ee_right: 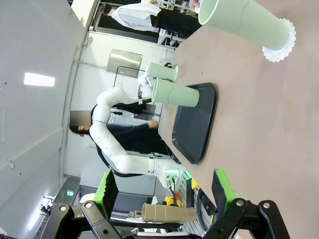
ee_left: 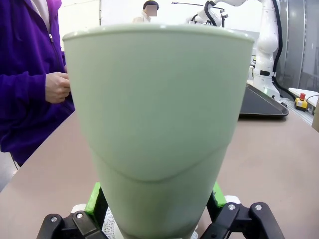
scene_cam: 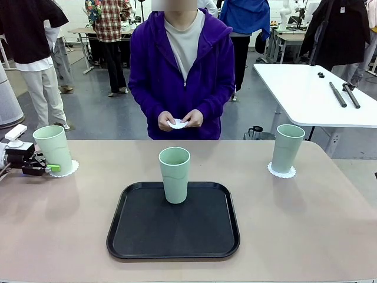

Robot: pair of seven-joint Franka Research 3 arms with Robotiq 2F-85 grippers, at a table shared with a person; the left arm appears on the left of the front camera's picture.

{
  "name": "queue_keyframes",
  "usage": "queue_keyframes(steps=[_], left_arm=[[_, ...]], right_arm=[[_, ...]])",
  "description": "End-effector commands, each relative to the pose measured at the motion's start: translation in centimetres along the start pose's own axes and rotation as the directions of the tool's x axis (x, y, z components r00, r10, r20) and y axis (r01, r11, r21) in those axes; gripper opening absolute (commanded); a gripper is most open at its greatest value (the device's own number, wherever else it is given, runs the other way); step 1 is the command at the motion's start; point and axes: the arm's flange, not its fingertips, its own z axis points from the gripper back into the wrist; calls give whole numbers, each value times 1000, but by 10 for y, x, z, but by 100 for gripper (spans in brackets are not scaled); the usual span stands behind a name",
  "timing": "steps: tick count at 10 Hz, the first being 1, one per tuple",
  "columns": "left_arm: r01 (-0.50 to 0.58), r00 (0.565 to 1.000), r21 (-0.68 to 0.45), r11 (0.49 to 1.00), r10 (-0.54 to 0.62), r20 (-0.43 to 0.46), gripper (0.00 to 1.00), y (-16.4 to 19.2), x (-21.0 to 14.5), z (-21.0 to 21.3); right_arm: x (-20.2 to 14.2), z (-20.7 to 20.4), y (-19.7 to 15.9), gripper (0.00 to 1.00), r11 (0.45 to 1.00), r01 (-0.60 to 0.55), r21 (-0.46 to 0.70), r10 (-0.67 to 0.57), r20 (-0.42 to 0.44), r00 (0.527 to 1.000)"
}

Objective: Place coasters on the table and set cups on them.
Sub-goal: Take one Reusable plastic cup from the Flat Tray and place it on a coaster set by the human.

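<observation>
A mint-green cup stands upright on a lacy white coaster at the table's far left. My left gripper is open, with its green pads on either side of that cup's base. A second cup stands on the black tray in the middle. The third cup sits on its coaster at the right, also seen in the right wrist view as a cup. My right gripper is open and holds nothing. The person's hands hold another white coaster.
The person in a purple hoodie stands at the far edge, close to the middle. The tray takes up the centre front. A white table with black rods stands behind at the right. Bare tabletop lies on both sides of the tray.
</observation>
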Motion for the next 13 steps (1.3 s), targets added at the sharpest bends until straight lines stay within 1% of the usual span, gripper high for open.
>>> queue_keyframes(steps=[1,3,7,13], left_arm=[[32,999,-14,999,-32,-31,100,-1,4,0],[44,999,-36,998,-45,-23,100,-2,8,3],[39,996,-48,998,-43,-83,100,-3,17,10],[31,990,-32,999,-35,-135,100,3,19,21]], right_arm=[[-1,1,1,100,1000,-4,3,4,3,1000],[-1,1,1,100,1000,-4,3,4,3,1000],[-1,1,1,100,1000,-4,3,4,3,1000],[-1,1,1,100,1000,-4,3,4,3,1000]])
